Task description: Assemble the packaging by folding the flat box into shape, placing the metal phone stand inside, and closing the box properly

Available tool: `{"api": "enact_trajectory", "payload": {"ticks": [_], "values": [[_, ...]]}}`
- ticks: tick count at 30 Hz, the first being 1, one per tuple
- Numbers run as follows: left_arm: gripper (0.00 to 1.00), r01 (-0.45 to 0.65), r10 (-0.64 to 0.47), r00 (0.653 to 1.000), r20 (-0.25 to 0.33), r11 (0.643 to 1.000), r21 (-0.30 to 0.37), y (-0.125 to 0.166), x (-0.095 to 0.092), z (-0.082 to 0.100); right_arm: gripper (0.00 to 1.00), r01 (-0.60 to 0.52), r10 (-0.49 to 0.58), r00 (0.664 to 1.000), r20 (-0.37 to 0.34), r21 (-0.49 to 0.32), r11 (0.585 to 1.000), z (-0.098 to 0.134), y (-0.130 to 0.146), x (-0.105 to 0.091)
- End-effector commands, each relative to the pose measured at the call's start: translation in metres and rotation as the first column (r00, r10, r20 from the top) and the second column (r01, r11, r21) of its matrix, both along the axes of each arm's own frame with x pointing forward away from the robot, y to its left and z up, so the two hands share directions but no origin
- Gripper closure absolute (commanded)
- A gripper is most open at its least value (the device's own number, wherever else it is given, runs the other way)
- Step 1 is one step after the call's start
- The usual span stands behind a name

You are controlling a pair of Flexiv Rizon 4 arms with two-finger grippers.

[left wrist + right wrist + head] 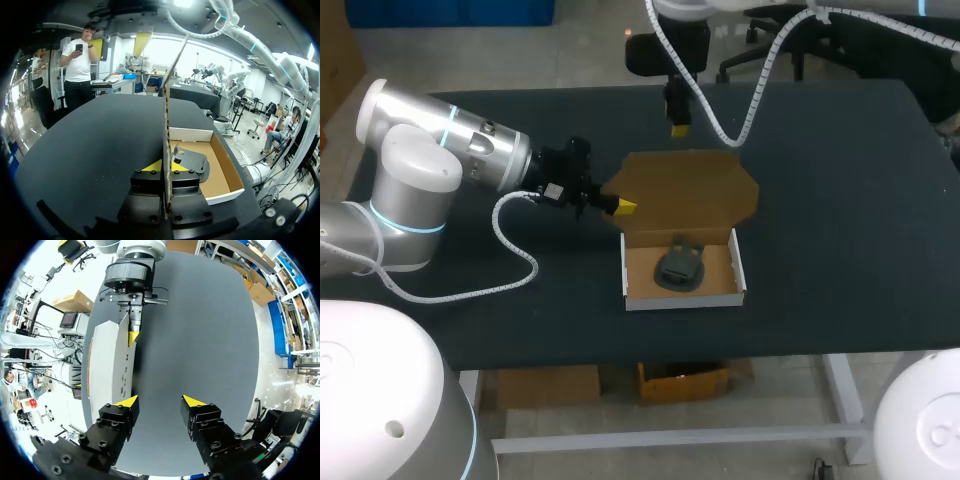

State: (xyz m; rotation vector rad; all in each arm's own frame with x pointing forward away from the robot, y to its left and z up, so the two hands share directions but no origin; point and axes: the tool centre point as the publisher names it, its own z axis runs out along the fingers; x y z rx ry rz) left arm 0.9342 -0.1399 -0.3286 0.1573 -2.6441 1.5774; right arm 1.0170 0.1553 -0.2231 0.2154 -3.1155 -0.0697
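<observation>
Sitting mid-way on your dark surface is the box, walls folded up, brown lid raised off the rear wall. Left gripper has its jaws clenched on the lid's left edge, one yellow tip each side. Right gripper hangs just past the lid's far edge, jaws released, nothing between them. Grey phone stand lies inside the box.

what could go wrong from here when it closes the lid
1. The left gripper pinches only one edge of the lid, so the thin cardboard may bend or slip out as it swings down.
2. The right gripper is open and off the box, so the box could slide or tip.
3. The phone stand sits raised inside, and the lid might catch on it.
</observation>
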Motion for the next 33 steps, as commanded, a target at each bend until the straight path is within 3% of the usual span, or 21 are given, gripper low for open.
{"api": "enact_trajectory", "payload": {"ticks": [1, 33], "values": [[1.00, 0.002, -0.002, 1.000, 0.000, 1.000, -0.001, 0.000, 0.000, -0.002, 0.51, 0.000, 0.000, 1.000, 0.016, 0.006, 1.000, -0.003, -0.001, -0.013], [1.00, 0.002, -0.002, 1.000, 0.000, 1.000, -0.001, 0.000, 0.000, -0.002, 0.50, 0.011, -0.011, 1.000, 0.010, -0.016, 1.000, -0.012, -0.006, -0.060]]}}
